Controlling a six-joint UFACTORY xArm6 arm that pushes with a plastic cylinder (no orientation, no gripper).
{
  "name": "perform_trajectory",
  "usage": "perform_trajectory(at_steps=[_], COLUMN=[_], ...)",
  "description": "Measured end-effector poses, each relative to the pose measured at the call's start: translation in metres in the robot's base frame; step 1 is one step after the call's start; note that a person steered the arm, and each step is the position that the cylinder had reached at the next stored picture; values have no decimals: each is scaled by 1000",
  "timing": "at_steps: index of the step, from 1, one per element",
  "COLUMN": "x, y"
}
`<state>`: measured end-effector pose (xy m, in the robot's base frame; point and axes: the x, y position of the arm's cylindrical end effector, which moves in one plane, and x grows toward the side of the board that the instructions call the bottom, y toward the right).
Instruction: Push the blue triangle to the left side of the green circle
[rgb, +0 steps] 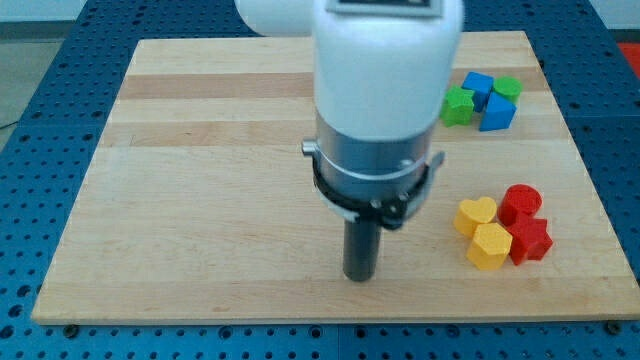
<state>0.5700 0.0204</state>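
My tip (359, 276) rests on bare board, touching nothing. The blue triangle (497, 113) sits far right, beside the green circle (507, 88).

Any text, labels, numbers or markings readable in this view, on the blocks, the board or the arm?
None: no readable text anywhere in this view.
Coloured blocks, such as the blue triangle and the green circle: plain faces, no marks.
Wooden board: bare wood grain.
Arm housing: a dark panel at the view's top is cut off; nothing legible.
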Motion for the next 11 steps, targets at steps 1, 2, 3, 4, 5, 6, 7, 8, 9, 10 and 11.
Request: perform_trajectory(at_steps=[1,2,3,4,5,6,7,8,9,10,11], x=[-27,-68,-114,-126,-131,-166,-208,-225,-217,-215,-215], y=[0,12,52,101,145,171,182,190,213,248,277])
